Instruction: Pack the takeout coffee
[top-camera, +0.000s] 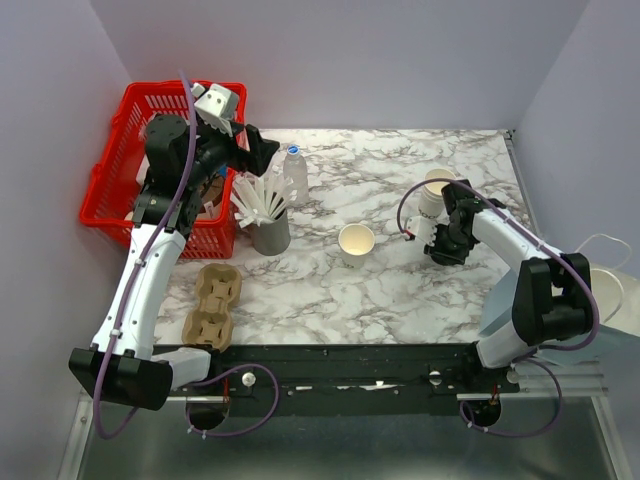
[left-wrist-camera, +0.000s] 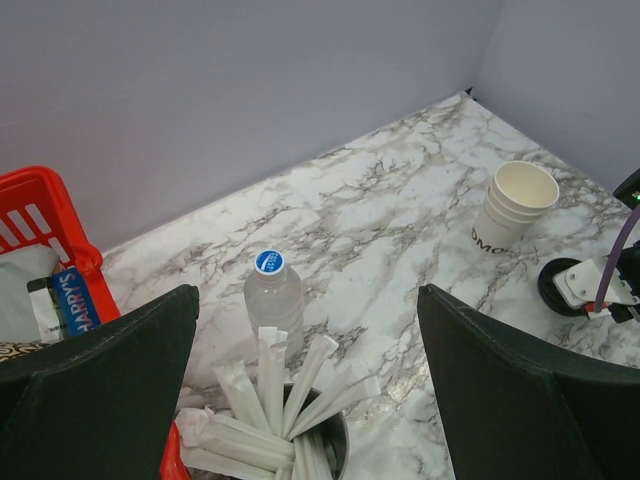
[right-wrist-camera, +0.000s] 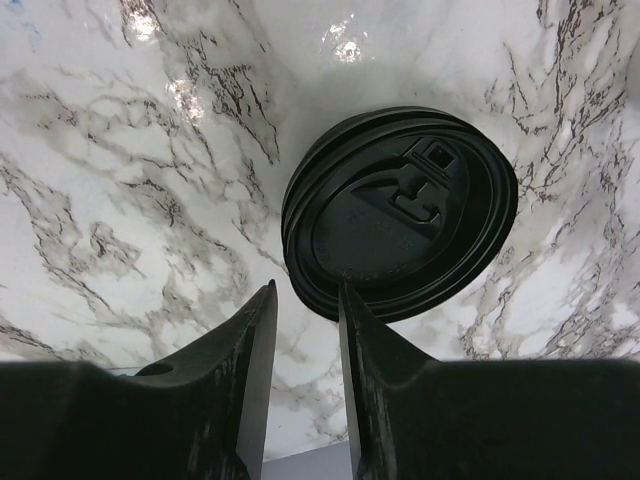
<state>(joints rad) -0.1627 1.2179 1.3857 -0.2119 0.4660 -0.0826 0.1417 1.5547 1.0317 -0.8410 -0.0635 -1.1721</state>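
Observation:
One cream-white paper cup (top-camera: 356, 243) stands open, with no lid, mid-table. A stack of the same cups (top-camera: 437, 188) stands at the right; it also shows in the left wrist view (left-wrist-camera: 518, 203). A stack of black lids (right-wrist-camera: 400, 215) lies on the marble. My right gripper (right-wrist-camera: 305, 288) is down at it (top-camera: 438, 248), jaws a narrow gap apart, straddling the lids' near rim. My left gripper (top-camera: 262, 152) is raised, wide open and empty (left-wrist-camera: 308, 300), above the straws. No lidded cup is in view.
A grey cup of white straws (top-camera: 268, 218) and a clear water bottle (top-camera: 294, 170) stand beside the red basket (top-camera: 110, 170) at the back left. A brown cardboard cup carrier (top-camera: 212, 303) lies near the front left. Walls close the back and sides.

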